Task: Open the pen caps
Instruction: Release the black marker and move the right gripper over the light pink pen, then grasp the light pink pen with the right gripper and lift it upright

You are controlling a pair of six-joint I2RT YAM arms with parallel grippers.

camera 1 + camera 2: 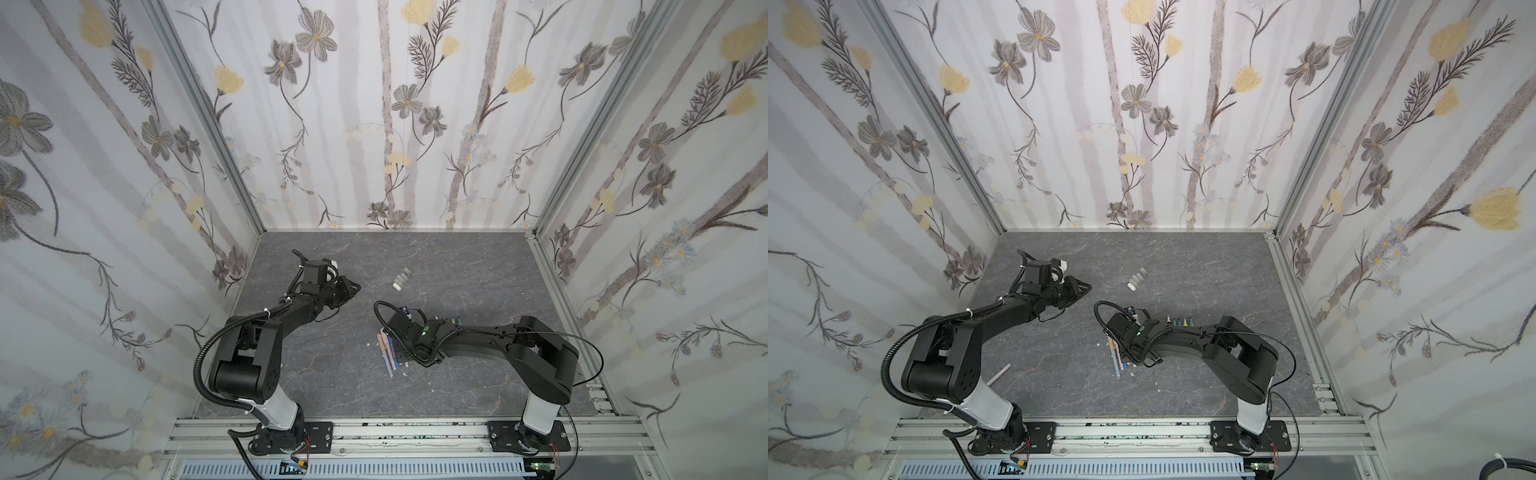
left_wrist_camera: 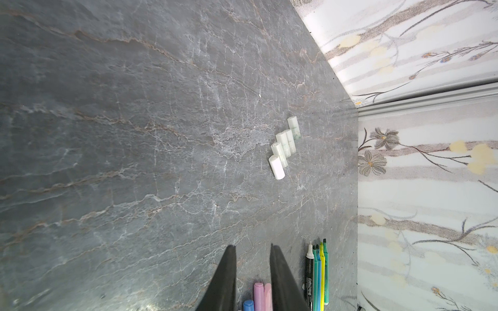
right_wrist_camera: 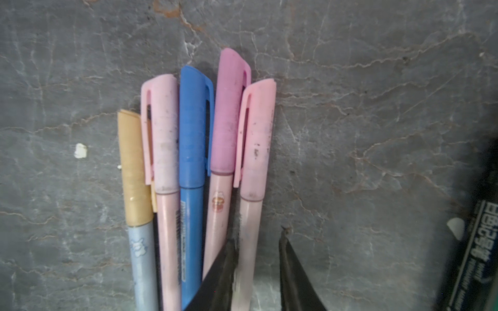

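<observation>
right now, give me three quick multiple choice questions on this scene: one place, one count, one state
1. Where do the loose white caps lie? A) in a row on the table B) in a bowl C) in a box
2. How many capped pens lie bundled? A) three B) five C) seven
3. The left hand is: A) shut on a cap B) shut on a pen C) open, empty
1 A: side by side on bare stone. 2 B: tan, pink, blue, purple and pink caps show. 3 C: a gap shows, nothing in it.
</observation>
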